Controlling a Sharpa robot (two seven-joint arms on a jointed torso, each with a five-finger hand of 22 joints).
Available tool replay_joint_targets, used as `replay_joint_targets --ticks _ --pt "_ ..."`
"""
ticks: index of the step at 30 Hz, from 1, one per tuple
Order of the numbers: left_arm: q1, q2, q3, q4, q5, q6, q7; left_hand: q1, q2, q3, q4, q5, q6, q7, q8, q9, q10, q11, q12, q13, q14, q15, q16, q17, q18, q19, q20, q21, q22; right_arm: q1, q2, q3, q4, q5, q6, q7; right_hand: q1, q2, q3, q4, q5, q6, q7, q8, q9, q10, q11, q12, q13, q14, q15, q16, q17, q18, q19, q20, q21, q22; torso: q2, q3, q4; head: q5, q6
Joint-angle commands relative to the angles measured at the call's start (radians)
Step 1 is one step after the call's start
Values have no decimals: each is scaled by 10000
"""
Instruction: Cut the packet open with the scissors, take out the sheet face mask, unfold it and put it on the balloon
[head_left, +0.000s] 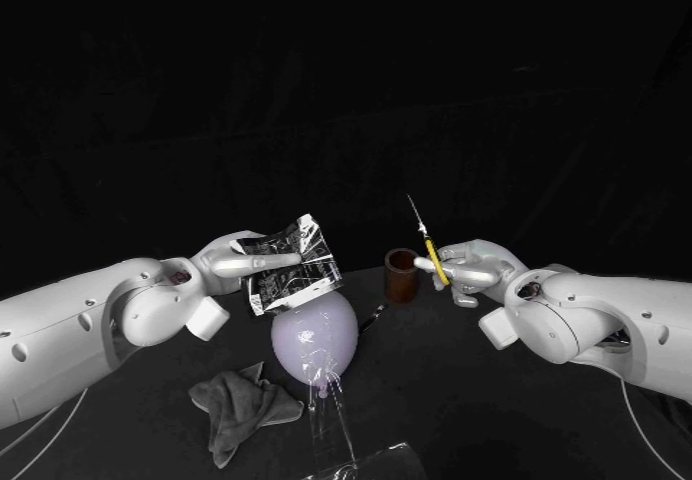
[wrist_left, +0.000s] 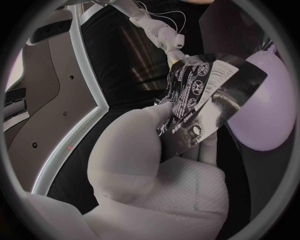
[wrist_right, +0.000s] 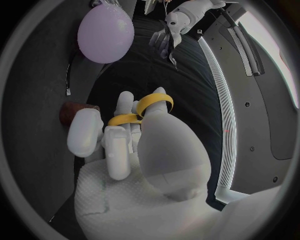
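"Lilac balloon (head_left: 316, 340): where did we find it?"
"At mid-table, on the black table (head_left: 476, 420), with a crumpled grey cloth (head_left: 242, 405) near it on the robot's left side."
"And the packet (head_left: 293, 262)?"
"We saw it raised just above the balloon's top, pinched by the left hand (head_left: 231, 265) between thumb and fingers. The left wrist view showed its printed face next to the balloon."
"What did we record for the right hand (head_left: 483, 268)?"
"It grasped the scissors (head_left: 428, 250), fingers through the yellow loops, blades pointing up. They stood apart from the packet, and a brown cup (head_left: 401, 276) appeared between the two in the head view. We could not tell whether the packet was cut."
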Motion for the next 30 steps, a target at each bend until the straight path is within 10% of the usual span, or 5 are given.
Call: replay_joint_targets --ticks 1,12,30 --pt "-6 -272 -2 224 509 -164 315 7 73 -29 -12 37 14 50 38 1653 -30 1 14 16 -84 -18 36 23 187 -39 -30 56 18 -22 2 -2 59 -286 -150 205 2197 1954 120 -223 25 44 -46 -83 -19 1219 -1021 2938 396 711 -96 -18 649 -24 60 0 66 138 -7 2 -1 21 -32" --pt "-47 -1622 -262 913 494 -401 319 21 57 -27 -31 37 15 52 32 1662 -34 2 12 22 -97 -17 45 38 188 -47 -32 67 26 -170 67 -24 124 -320 -355 182 2634 2166 255 -622 646 186 -34 -183 103 1589 -1024 4009 1515 735 -96 14 767 -61 138 -10 229 271 -39 -20 19 441 -324" --pt "-879 -3185 -801 1419 431 791 400 12 6 -53 -34 37 35 51 22 1680 -42 6 9 36 -122 -12 69 76 179 -79 -24 88 43 -484 390 -34 -338 -254 -377 205 2624 2181 257 -623 702 195 -37 -178 123 1608 -1027 4062 1573 738 -97 18 779 -62 141 -11 235 277 -271 -151 105 2412 -1340"
